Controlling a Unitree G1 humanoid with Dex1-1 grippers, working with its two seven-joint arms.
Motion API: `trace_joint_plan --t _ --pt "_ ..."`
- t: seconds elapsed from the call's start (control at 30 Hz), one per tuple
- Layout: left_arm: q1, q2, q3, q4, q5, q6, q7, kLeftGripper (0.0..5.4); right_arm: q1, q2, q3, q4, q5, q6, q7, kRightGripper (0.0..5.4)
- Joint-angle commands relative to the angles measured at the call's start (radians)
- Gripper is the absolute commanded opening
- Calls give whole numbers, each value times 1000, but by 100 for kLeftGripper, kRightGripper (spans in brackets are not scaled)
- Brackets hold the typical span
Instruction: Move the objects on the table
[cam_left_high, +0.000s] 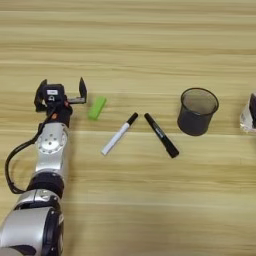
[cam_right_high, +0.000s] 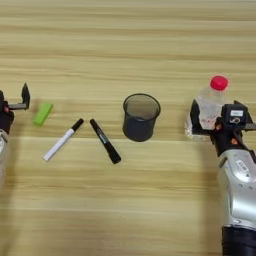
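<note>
The small green block (cam_left_high: 97, 107) lies on the table (cam_left_high: 130, 40), just right of my left gripper (cam_left_high: 61, 91). That gripper is held open above the table at the left, with nothing between its fingers. The black marker pen (cam_left_high: 161, 135) lies slanted in the middle. The round black mesh cup (cam_right_high: 140, 117) stands upright to the right of it. My right gripper (cam_right_high: 220, 117) is at the far right, open, with a clear bottle partly between its fingers.
A white marker with a black cap (cam_left_high: 119, 133) lies between the green block and the black marker. The clear plastic bottle with a red cap (cam_right_high: 209, 102) stands right of the cup, against my right gripper.
</note>
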Motion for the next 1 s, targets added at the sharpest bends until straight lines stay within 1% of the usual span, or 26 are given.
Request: trace_joint_plan --t 0.03,0.13,0.2,0.4,0.5,0.53,0.57,0.67,0.7,0.73,0.77,0.93,1.0 --pt "-10 2 -1 6 5 -6 4 540 -61 -21 8 77 -2 -26 14 539" --pt "-9 3 -1 7 5 -7 3 540 -110 -30 10 150 1 -38 20 539" --pt "-8 3 -1 6 6 -7 3 540 -131 -34 10 184 3 -46 25 539" --pt "-8 2 -2 4 6 -6 4 540 -164 -42 9 240 9 -68 33 539" --pt "-7 3 -1 3 6 -6 4 540 -173 -40 12 256 18 -65 41 500" --pt "-7 3 -1 2 6 -6 4 540 -172 -38 13 255 23 -65 45 477" --pt "-7 3 -1 2 6 -7 4 540 -171 -34 13 252 33 -57 53 454" --pt "-6 3 -1 1 5 -7 3 540 -168 -21 16 239 75 -15 82 412" --pt "-7 3 -1 2 5 -7 3 540 -168 -20 20 240 80 -8 87 390" --pt "-7 2 -1 2 5 -7 4 540 -169 -20 23 242 83 -4 89 380" --pt "-7 2 -1 2 6 -7 4 540 -168 -21 24 243 84 -2 89 355" --pt "-7 2 -1 3 5 -9 2 540 -157 -20 23 199 104 22 87 329" --pt "-8 1 -3 2 4 -11 -4 540 -151 -24 22 148 101 29 74 326"
